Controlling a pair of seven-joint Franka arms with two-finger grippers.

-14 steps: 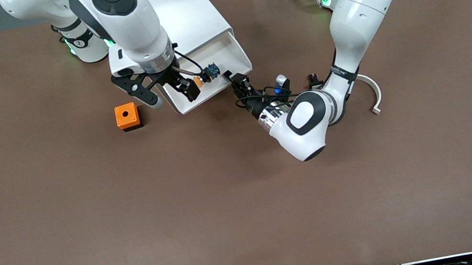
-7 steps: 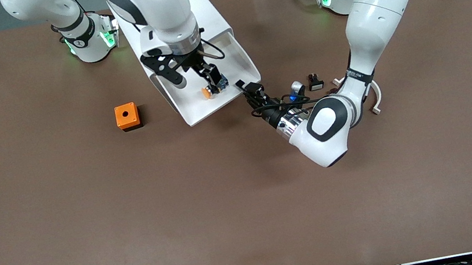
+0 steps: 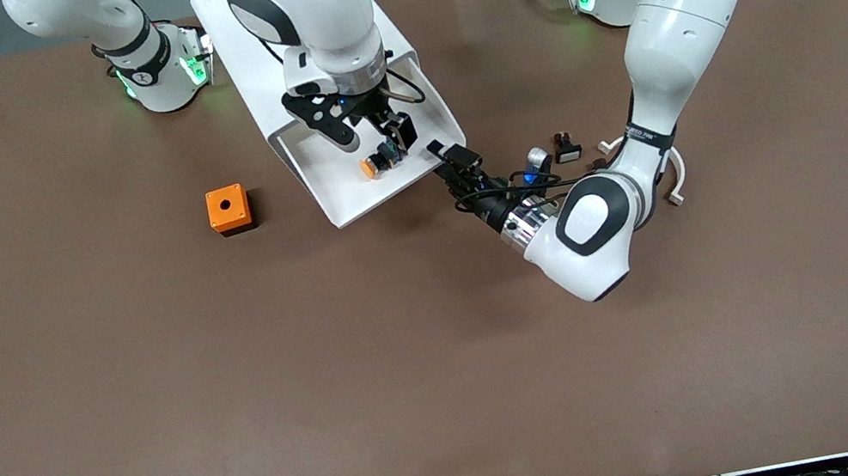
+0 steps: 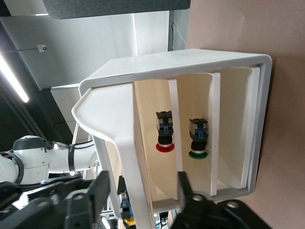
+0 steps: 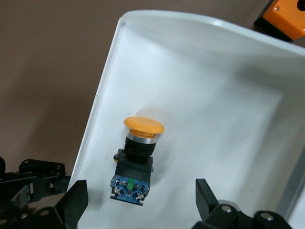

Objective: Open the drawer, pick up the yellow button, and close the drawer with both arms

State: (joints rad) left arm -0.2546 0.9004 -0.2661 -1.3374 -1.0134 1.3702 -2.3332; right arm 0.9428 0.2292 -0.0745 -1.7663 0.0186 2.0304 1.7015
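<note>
arms: glossy white shells | joints: black caps | bases: green lights | wrists: black cables

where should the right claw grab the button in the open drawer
Grip the button across its black body, below the orange cap, coming straight down from above. It lies on its side on the drawer floor with the cap pointing away from the blue terminal end, so the squarish body offers flat sides. The right claw is open over it, fingers either side.
</note>
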